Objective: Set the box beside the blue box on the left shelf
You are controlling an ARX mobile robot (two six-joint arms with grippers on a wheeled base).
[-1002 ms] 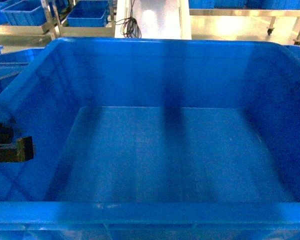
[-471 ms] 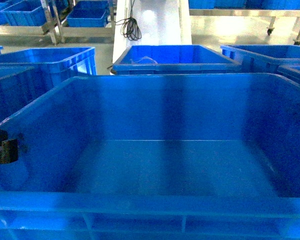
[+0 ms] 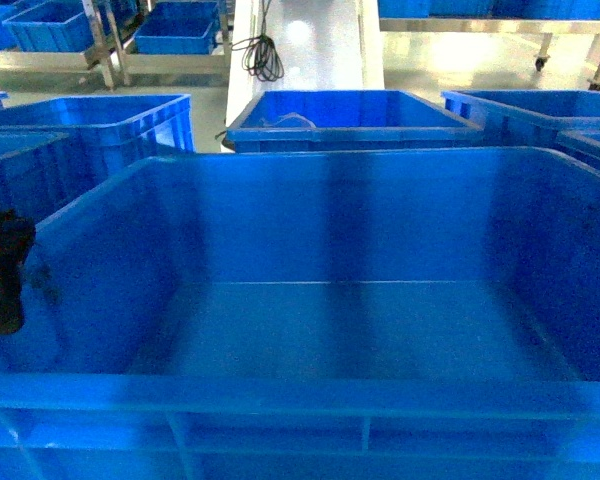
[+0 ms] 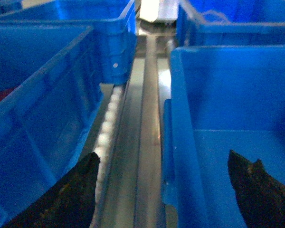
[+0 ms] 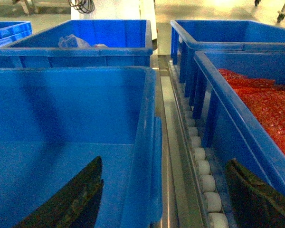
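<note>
Box fills the near view, empty, sitting level among other crates. Left gripper spread wide, straddling the box's left wall, one finger outside, one inside; not clamped. Right gripper likewise splayed across the right wall. Left shelf rollers run alongside, neighbouring blue box just beyond. Further back, another blue crate.

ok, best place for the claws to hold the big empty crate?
The crate: its two side rims, one claw per side, from above. The left claw and right claw each already straddle a side wall; the thick rolled rim gives a lip.
</note>
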